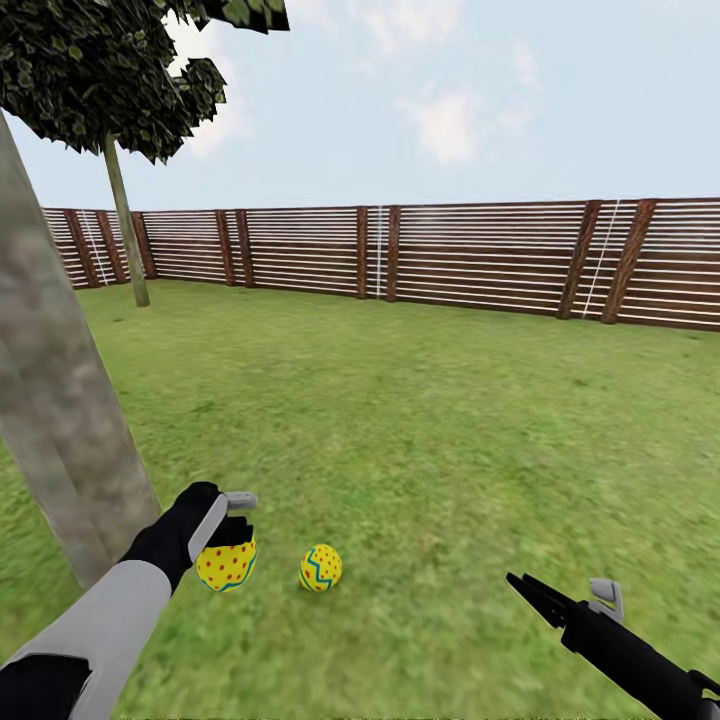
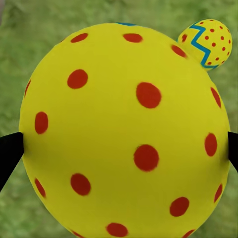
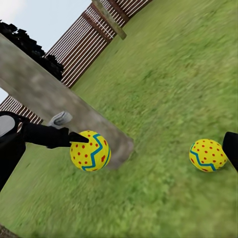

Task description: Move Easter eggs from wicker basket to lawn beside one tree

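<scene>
My left gripper (image 1: 228, 553) is shut on a yellow Easter egg (image 1: 226, 566) with red dots and a thin blue line, held low over the lawn (image 1: 430, 420) just right of the tree's thick grey-brown trunk (image 1: 60, 420). Up close the held egg (image 2: 124, 134) sits between two black fingertips (image 2: 10, 151). A second yellow egg (image 1: 321, 567) with a blue zigzag lies on the grass a little to its right, also seen as the zigzag egg (image 2: 208, 42) (image 3: 208, 154). My right gripper (image 1: 565, 595) hovers open and empty at lower right. The wicker basket is out of view.
A brown slat fence (image 1: 480, 255) closes the garden at the back. A thin-trunked tree (image 1: 127, 235) with dark foliage stands at the back left. Wide open grass lies ahead and to the right.
</scene>
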### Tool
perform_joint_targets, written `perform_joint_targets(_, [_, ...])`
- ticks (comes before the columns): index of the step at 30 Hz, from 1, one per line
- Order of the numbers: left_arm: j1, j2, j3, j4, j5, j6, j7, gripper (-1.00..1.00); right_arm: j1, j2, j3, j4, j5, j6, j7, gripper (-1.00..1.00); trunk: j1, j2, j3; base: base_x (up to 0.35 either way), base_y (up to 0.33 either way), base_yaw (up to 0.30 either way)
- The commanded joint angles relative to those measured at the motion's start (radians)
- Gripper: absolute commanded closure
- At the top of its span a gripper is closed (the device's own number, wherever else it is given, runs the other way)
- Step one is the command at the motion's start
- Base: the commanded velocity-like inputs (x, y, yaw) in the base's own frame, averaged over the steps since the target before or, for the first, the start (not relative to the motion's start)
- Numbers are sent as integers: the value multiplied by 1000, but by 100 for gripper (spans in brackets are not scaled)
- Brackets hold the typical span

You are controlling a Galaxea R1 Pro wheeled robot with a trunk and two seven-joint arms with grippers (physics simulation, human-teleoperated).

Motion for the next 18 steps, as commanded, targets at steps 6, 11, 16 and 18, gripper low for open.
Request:
perform_joint_targets(6, [-1,1,-7,-1,10,3,8,100,-1,0,0,0,-4,7,1,-100,23,-43,-20,0,0,0])
perform_joint_targets(11, [-1,1,-7,-1,10,3,8,100,-1,0,0,0,-4,7,1,-100,42,-78,-36,0,0,0])
perform_joint_targets(16, [-1,1,-7,-1,9,-13,8,100,-1,0,0,0,-4,7,1,-100,61,-113,-51,0,0,0])
perform_joint_targets(18, [-1,1,-7,-1,9,-16,8,100,0,0,0,0,-4,7,1,-100,69,-127,-58,0,0,0])
